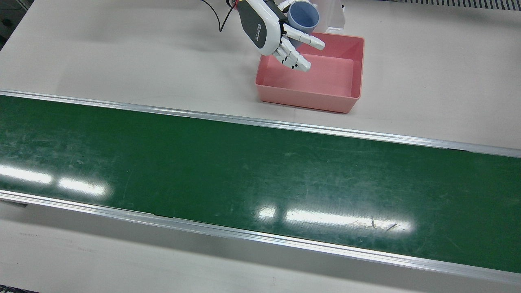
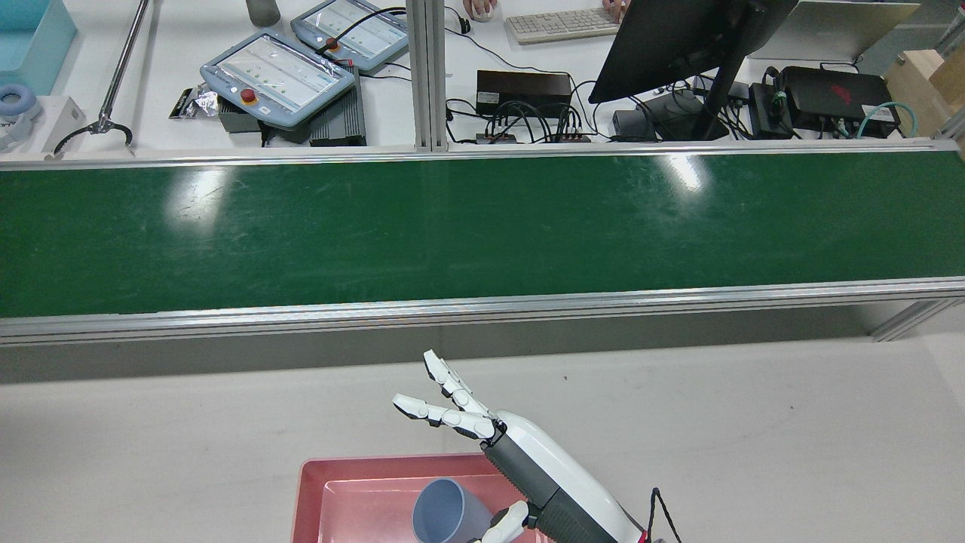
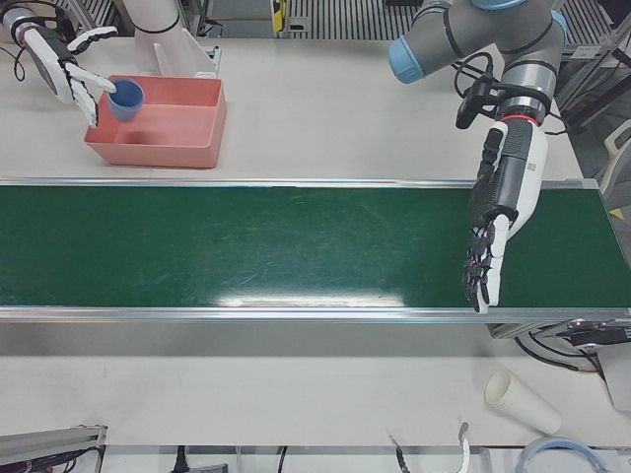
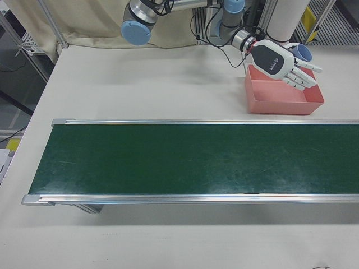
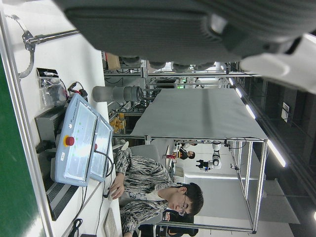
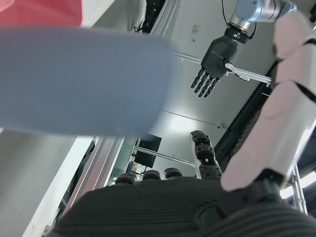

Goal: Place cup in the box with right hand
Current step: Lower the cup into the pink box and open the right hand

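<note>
Cup [image 1: 303,16]: blue-grey, tilted with its mouth showing, above the far end of the box; we cannot tell whether it touches the floor.
Box [image 1: 354,95]: pink, open-topped, on the white tabletop [image 1: 122,53], just beyond the green conveyor belt [image 1: 244,171].
Right hand [image 1: 281,34]: over the box's far left corner, fingers spread, thumb beside the cup; we judge the hold loose at best, and whether it grips the cup we cannot tell.
Left hand [image 3: 493,212]: holding nothing, fingers extended downward over the belt, well apart from the box.
Step in hand: we judge it the release into the box.
Doing it well: we keep the cup inside the walls, part the fingers evenly, then lift straight up clear of the rim.
</note>
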Robot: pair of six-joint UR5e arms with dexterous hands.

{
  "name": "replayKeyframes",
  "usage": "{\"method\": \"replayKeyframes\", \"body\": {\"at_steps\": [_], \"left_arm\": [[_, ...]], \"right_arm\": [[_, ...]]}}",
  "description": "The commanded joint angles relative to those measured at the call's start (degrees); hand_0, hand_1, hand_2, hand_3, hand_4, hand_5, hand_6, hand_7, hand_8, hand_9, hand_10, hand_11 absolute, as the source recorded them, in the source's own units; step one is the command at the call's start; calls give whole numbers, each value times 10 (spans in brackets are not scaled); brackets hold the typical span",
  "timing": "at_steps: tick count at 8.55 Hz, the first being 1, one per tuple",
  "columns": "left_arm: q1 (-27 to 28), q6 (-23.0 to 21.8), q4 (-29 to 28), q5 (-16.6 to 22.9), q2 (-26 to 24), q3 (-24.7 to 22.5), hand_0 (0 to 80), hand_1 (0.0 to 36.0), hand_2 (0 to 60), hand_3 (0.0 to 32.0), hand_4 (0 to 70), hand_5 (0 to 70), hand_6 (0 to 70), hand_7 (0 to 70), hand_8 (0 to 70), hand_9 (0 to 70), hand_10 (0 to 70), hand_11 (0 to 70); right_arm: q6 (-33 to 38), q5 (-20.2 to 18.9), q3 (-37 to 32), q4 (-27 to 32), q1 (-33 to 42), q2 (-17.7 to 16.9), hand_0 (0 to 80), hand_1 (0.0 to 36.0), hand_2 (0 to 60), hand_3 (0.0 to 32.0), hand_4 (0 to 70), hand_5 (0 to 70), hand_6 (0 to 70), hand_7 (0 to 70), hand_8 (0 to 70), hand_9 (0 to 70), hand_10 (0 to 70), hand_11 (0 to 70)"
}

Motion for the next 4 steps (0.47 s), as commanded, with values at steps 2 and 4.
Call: {"method": "replayKeyframes", "body": {"at_steps": [2, 4], "left_arm": [[0, 0, 0, 0, 0, 1, 0, 0, 0, 0, 0, 0, 0, 0, 0, 0, 0, 0], [0, 0, 0, 0, 0, 0, 0, 0, 0, 0, 0, 0, 0, 0, 0, 0, 0, 0]], "right_arm": [[48, -7, 24, -4, 34, -33, 462, 125, 0, 0, 0, 35, 14, 0, 0, 0, 1, 18], [125, -19, 53, -6, 129, -88, 459, 122, 18, 0, 0, 32, 18, 18, 0, 0, 0, 15]]}}
